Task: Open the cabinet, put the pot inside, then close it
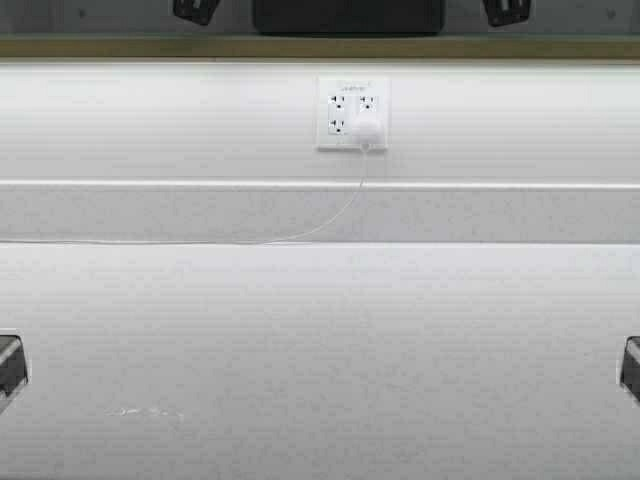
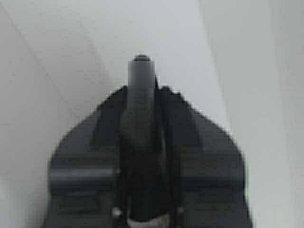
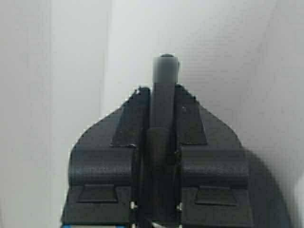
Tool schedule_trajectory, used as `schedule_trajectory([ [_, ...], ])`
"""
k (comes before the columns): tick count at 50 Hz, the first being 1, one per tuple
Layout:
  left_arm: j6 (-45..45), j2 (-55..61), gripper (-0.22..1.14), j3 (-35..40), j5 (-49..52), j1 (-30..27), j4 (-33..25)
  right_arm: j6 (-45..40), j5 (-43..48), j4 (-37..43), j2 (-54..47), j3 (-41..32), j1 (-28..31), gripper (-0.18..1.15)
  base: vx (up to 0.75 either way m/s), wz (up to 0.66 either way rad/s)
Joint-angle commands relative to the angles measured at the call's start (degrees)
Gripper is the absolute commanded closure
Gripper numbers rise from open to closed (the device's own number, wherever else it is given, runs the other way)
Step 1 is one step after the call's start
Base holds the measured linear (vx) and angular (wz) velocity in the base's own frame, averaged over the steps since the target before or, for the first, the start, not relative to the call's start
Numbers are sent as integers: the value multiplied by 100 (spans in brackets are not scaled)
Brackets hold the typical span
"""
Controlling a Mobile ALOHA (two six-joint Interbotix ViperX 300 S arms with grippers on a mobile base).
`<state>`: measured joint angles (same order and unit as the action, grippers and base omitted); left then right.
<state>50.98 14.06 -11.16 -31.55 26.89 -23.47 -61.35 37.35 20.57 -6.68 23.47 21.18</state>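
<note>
The pot is out of view in all three views, and no cabinet doors or handles show. In the left wrist view my left gripper (image 2: pixel 141 61) is partly open, its dark fingers over a pale surface. My right gripper (image 3: pixel 165 59) is partly open in the same way and holds nothing. In the high view only a dark piece of the left arm (image 1: pixel 9 368) and of the right arm (image 1: pixel 631 367) shows, low at the two side edges.
A pale countertop (image 1: pixel 320 350) spreads in front of me up to a light backsplash. On the wall sits a white outlet (image 1: pixel 352 113) with a white plug, and its thin cord (image 1: pixel 330 220) trails left. A tan strip (image 1: pixel 320 47) runs along the top.
</note>
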Motion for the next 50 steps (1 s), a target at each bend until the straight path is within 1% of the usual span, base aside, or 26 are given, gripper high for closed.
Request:
schedule_trajectory([
  [1, 439, -79, 76, -35, -475, 501, 26, -378, 105, -158, 35, -185, 360, 39, 0, 0],
  [3, 545, -88, 67, -44, -633, 501, 35, -413, 149, -149, 35, -202, 360, 24, 0, 0],
  [6, 668, -79, 48, -44, -773, 501, 35, -483, 176, -149, 44, -220, 360, 3, 0, 0],
  [8, 738, -97, 35, -44, -844, 501, 35, -562, 176, -149, 35, -237, 343, -7, 0, 0],
  [10, 791, -97, 22, -26, -879, 501, 26, -606, 176, -149, 35, -255, 334, -9, 0, 0],
  [13, 861, -97, 3, -18, -940, 501, 18, -642, 211, -141, 35, -264, 316, -7, 0, 0],
  [16, 940, -97, -9, -9, -949, 501, 18, -650, 220, -141, 35, -281, 299, -6, 0, 0],
  [18, 984, -88, -11, -9, -984, 501, 18, -659, 220, -141, 44, -281, 264, -7, 0, 0],
  [28, 1107, -167, -10, -167, -1257, 439, -53, -642, 220, -132, 237, -97, 62, -7, 0, 0],
  [41, 1107, -703, -10, -1002, -1538, 44, -316, -598, 220, -167, 606, 466, -492, -7, 0, 0],
  [50, 1107, -888, -10, -1257, -1582, -132, -316, -589, 220, -255, 756, 580, -765, -7, 0, 0],
])
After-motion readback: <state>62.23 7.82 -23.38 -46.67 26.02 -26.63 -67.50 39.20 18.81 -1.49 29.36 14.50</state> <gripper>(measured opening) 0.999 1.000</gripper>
